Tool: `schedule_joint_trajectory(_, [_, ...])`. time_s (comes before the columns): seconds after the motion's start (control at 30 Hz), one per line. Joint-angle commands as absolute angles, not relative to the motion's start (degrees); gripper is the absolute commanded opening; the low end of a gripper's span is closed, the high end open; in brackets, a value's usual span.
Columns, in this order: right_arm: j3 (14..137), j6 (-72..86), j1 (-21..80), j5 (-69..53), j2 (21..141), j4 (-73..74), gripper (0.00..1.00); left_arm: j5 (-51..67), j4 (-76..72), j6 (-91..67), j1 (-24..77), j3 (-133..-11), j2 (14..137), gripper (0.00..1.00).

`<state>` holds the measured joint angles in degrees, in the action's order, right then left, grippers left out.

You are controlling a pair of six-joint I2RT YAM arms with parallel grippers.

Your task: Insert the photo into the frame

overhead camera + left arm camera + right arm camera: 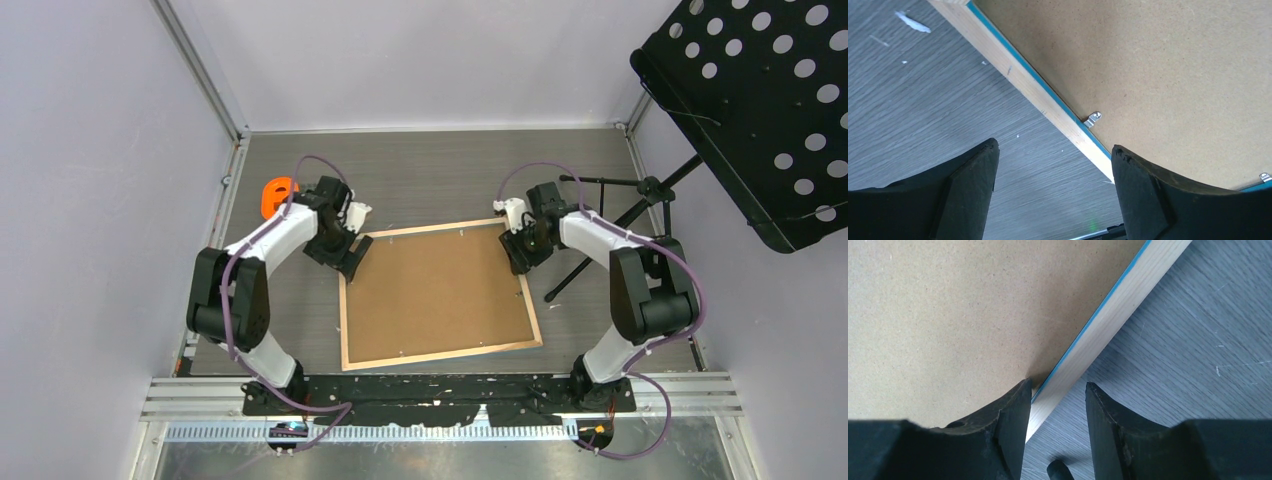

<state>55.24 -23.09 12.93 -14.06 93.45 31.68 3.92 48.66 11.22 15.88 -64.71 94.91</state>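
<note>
Overhead, the grey wood-grain surface point(430, 180), boxed by lilac walls point(90, 150), carries the frame point(343, 320) face down, backing board point(435, 295) inside. Left end effector point(1053, 150) gapes empty over its left rail; right end effector point(1058, 387) straddles the right rail half-open, grip unclear

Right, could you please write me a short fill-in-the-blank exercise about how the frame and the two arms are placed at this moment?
1. The frame lies flat on the ___.
2. The board filling it is ___ in colour.
3. Beyond the left pincer sits a small ___ object.
4. The right pincer stands at the frame's far ___ corner.
Missing words: table; brown; orange; right.
</note>
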Motion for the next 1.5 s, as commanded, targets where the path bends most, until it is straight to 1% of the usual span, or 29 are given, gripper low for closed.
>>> schedule_joint_trajectory(0.0, [58.57, -20.62, 12.65, -15.40, 94.90, 30.73, 0.49, 4.88, 49.88, 12.73, 15.55, -65.39, 90.63, 0.84])
schedule_joint_trajectory(0.23, [60.72, -17.62, 12.01, -13.55, 97.49, 30.46, 0.42, 5.10, 49.85, 12.74, 15.56, -64.04, 88.24, 0.89])
schedule_joint_trajectory(0.37, [61.73, -15.34, 11.79, -12.39, 98.75, 30.45, 0.37, 5.31, 49.87, 12.91, 15.56, -63.31, 87.26, 0.91])
schedule_joint_trajectory(0.67, [64.18, -9.84, 10.94, -10.99, 100.64, 30.19, 0.22, 8.08, 49.30, 14.44, 15.61, -61.39, 84.21, 0.99])
schedule_joint_trajectory(1.0, [65.27, -4.27, 8.66, -11.07, 103.10, 28.62, 0.08, 13.37, 48.97, 17.05, 17.07, -61.56, 82.38, 1.00])
schedule_joint_trajectory(1.1, [66.14, -2.50, 7.64, -12.03, 104.28, 27.89, 0.06, 15.94, 48.95, 19.01, 18.10, -62.19, 83.39, 1.00])
schedule_joint_trajectory(1.2, [66.99, -0.54, 7.14, -13.01, 106.24, 27.55, 0.06, 17.80, 49.18, 20.84, 19.68, -62.98, 84.80, 1.00])
schedule_joint_trajectory(1.47, [70.75, 4.08, 5.35, -14.63, 109.16, 26.90, 0.06, 17.72, 47.86, 22.80, 25.83, -63.64, 84.65, 1.00])
